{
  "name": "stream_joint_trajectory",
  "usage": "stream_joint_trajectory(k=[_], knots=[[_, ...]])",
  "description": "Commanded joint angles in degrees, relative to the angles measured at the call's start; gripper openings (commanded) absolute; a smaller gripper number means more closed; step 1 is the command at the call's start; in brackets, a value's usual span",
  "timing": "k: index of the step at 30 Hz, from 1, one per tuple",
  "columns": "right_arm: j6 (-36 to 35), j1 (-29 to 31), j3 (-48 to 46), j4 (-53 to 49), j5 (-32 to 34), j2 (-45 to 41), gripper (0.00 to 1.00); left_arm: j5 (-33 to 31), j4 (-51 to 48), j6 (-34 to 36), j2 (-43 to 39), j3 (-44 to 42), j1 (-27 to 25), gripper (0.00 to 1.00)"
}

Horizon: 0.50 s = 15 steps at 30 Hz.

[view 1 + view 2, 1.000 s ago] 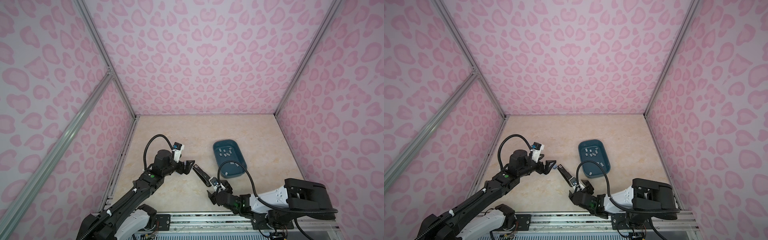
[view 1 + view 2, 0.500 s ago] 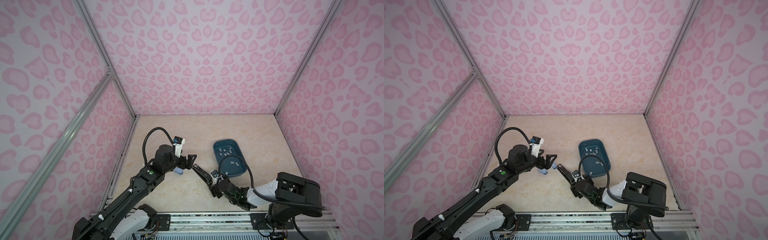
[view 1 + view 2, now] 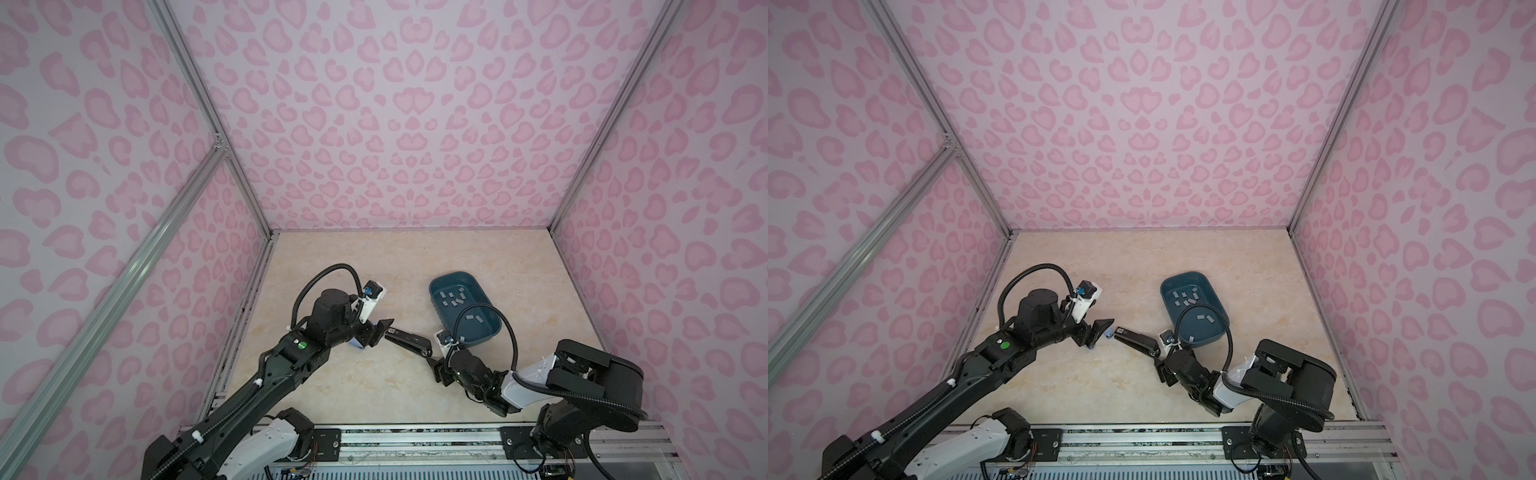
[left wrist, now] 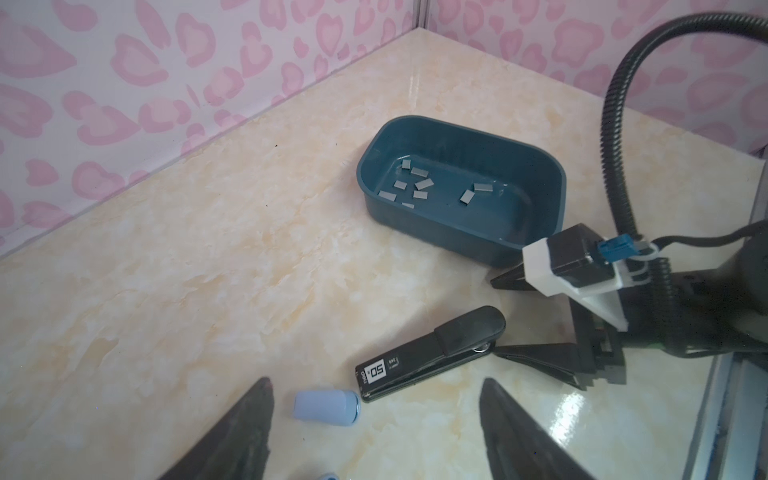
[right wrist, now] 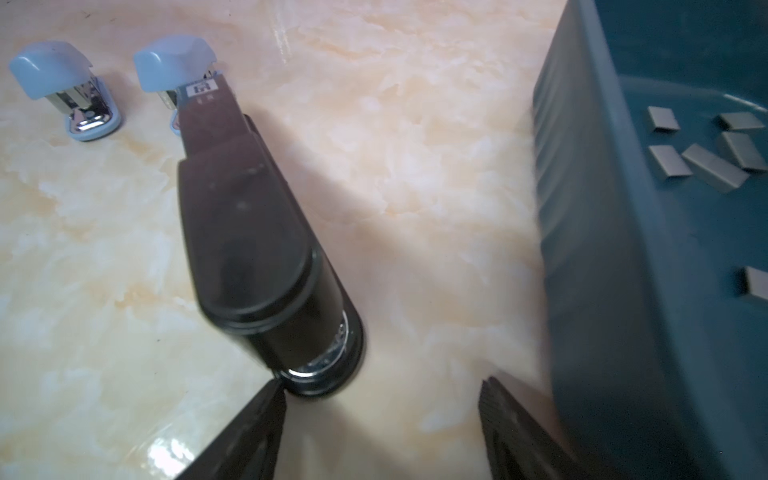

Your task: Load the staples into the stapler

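Observation:
A black stapler (image 3: 407, 341) (image 3: 1138, 338) lies shut and flat on the table between my two grippers. My left gripper (image 3: 380, 330) (image 4: 376, 382) is open well above its labelled front end, not touching it. My right gripper (image 3: 435, 365) (image 5: 382, 382) is open at its rounded rear end (image 5: 320, 365), which one fingertip (image 5: 274, 395) meets. The staples (image 3: 455, 299) (image 4: 415, 187) (image 5: 706, 162) lie as several loose grey strips inside a teal tray (image 3: 482, 334) (image 4: 436, 232).
Two small light-blue staplers (image 5: 62, 79) (image 5: 174, 62) sit by the black stapler's front end; both lie well below my left fingers. The tray's wall (image 5: 602, 249) stands close beside my right gripper. Pink patterned walls enclose the table.
My left gripper rose a little above the stapler's front end. The right gripper came forward to its rear end. Both sets of jaws have narrowed somewhat.

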Motion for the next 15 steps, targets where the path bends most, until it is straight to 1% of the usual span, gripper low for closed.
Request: stream_joint_trajectory(k=[1,3,5,8,12,15], knots=[[1.0,0.5,-1.1,-0.4,-2.8,-1.6,0.72,4.8,0.1,11.6,8.2,4.4,-2.1,0.74],[1.6,1.4,-2.0,-1.1,-2.2,-3.3,0.72,5.2,-0.4,17.8,13.6,6.2,-4.3,0.75],[2.6,1.8,-2.5,-3.3,-1.0,-5.7,0.71,4.5,-3.0,21.6,18.9,9.4,-5.5,0.74],[3.9,2.8,-3.2,-6.6,0.0,-9.3,0.71,7.8,-6.9,27.1,25.0,12.8,-5.9,0.75],[5.7,4.8,-3.2,-13.0,4.5,-13.2,0.71,10.4,-5.8,30.9,28.5,12.8,-6.1,0.74],[7.0,4.9,-4.4,-14.8,5.0,-15.8,0.73,11.9,-5.8,32.1,31.9,14.1,-6.3,0.74]])
